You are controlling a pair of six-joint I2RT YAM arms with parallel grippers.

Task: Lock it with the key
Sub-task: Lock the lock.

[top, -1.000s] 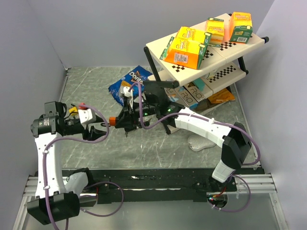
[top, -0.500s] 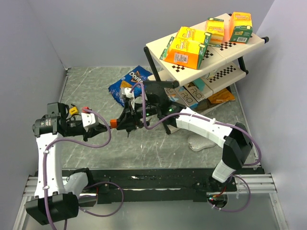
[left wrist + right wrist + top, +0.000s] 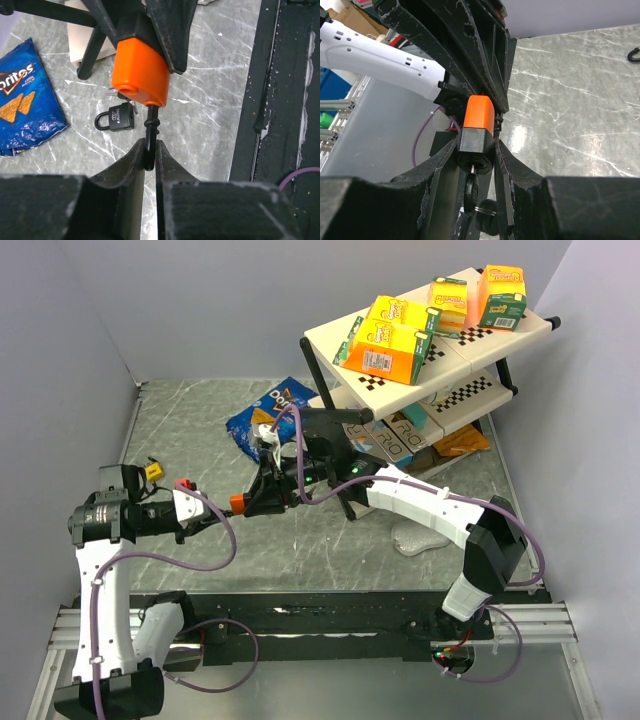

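An orange and black padlock is held above the table, with my right gripper shut on its black end. A black-headed key with a small ring sticks out of that end, toward the right wrist camera. From the orange end a thin black shackle piece hangs out, and my left gripper is shut on it. From above, the lock sits between the left gripper and the right gripper.
A small black padlock with keys lies on the marble table below. A blue Doritos bag lies further back. A two-tier rack with boxes stands at the back right. A black rail runs along the near edge.
My left gripper was open beside the lock and has shut on the black shackle piece. The left arm has dropped slightly nearer. The right gripper has kept the lock almost still.
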